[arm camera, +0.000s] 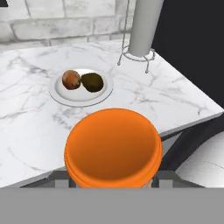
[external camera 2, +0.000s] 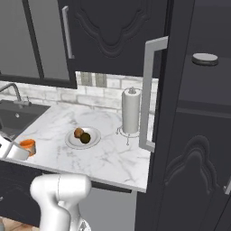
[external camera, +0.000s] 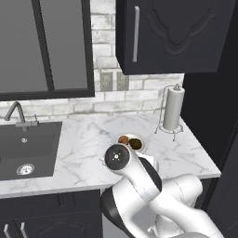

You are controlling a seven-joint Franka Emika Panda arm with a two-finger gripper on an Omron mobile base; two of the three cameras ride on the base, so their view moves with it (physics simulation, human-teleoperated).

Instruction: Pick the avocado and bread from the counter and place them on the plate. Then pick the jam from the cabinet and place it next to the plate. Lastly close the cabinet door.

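Jam jar (arm camera: 113, 146), orange, sits clamped between the fingertips of the gripper (arm camera: 113, 181), near the front edge of the counter (arm camera: 26, 131). Beyond it stands the plate (arm camera: 59, 94), carrying bread (arm camera: 71, 79) and avocado (arm camera: 92, 82) touching side by side. Paper towel roll (arm camera: 144, 26) stands further back, its top cropped. Fingertips largely masked by the jar. Cabinet door (external camera 2: 180, 149) stands open at right.

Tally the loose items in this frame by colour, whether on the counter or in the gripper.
Orange: 1, the jam jar in the gripper
Orange-brown: 1, the bread
Dark olive-green: 1, the avocado
Pale grey-white: 2, the plate and the paper towel roll
Total: 5
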